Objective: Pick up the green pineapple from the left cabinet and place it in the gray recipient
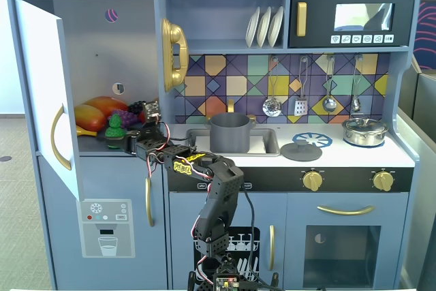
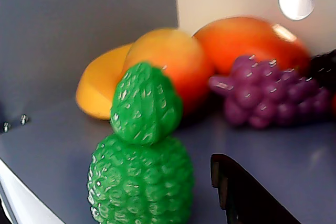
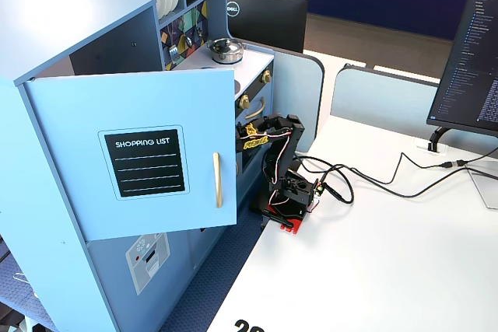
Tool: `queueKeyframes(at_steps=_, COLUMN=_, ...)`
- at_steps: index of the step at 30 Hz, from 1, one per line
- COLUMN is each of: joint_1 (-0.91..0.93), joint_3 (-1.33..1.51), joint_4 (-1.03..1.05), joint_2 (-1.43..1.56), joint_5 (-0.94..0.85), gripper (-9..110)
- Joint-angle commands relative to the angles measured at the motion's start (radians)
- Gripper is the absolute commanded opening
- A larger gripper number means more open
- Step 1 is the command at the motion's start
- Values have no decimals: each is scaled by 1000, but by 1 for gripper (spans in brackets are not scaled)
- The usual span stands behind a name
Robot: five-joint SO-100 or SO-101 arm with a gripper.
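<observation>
The green pineapple (image 1: pixel 114 125) stands upright at the front edge of the left cabinet's shelf (image 1: pixel 95 146), whose door (image 1: pixel 42 86) is swung wide open. In the wrist view the pineapple (image 2: pixel 140 177) fills the lower middle. One black finger (image 2: pixel 247 195) shows just right of it, with a gap between them. The other finger is out of frame. My gripper (image 1: pixel 122 142) is open at the shelf edge, right at the pineapple's base. The gray recipient (image 1: pixel 229 132) stands in the sink, right of the cabinet.
Behind the pineapple lie orange fruits (image 2: pixel 168 66) and a purple grape bunch (image 2: pixel 268 98). A shiny silver lidded pot (image 1: pixel 364 131) sits on the stove at right. In the fixed view from the side, the open door (image 3: pixel 148 153) hides the gripper; the arm's base (image 3: pixel 292 196) is on the white table.
</observation>
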Motion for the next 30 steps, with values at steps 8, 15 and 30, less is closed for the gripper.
queueKeyframes(at_steps=8, joint_1=5, joint_3=-144, joint_4=-20, joint_2=-83, joint_5=-8, gripper=46)
queueKeyframes(at_steps=15, joint_1=-18, joint_3=-221, joint_4=-9, joint_2=-166, joint_5=-25, gripper=43)
queueKeyframes(at_steps=30, joint_1=-89, joint_3=-446, joint_4=-158, joint_2=-156, joint_5=-98, gripper=0)
